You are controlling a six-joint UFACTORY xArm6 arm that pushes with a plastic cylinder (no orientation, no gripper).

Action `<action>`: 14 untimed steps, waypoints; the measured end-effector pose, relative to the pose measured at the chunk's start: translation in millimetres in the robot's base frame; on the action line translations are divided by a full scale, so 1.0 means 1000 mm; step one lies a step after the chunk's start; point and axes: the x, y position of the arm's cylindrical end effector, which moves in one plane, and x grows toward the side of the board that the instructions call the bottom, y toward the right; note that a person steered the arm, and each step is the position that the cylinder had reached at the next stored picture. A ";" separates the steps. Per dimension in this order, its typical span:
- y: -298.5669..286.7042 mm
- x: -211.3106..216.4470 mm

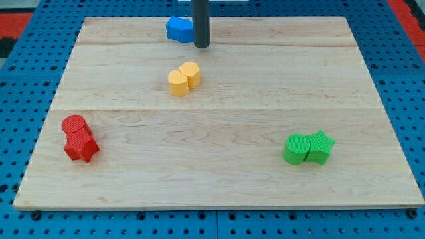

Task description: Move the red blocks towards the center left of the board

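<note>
Two red blocks sit together at the view's lower left of the wooden board [219, 179]: a red cylinder [74, 125] and, touching it just below, a red star-shaped block [81, 147]. My tip [202, 46] is at the view's top centre, far up and to the right of the red blocks. It stands right beside the blue block [178, 29], at that block's right edge.
Two yellow blocks [183, 78] touch each other just below my tip, above the board's middle. A green cylinder [296, 148] and a green star [320, 146] sit together at the lower right. Blue pegboard surrounds the board.
</note>
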 end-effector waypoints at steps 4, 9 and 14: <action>0.119 0.036; 0.242 0.116; 0.243 0.342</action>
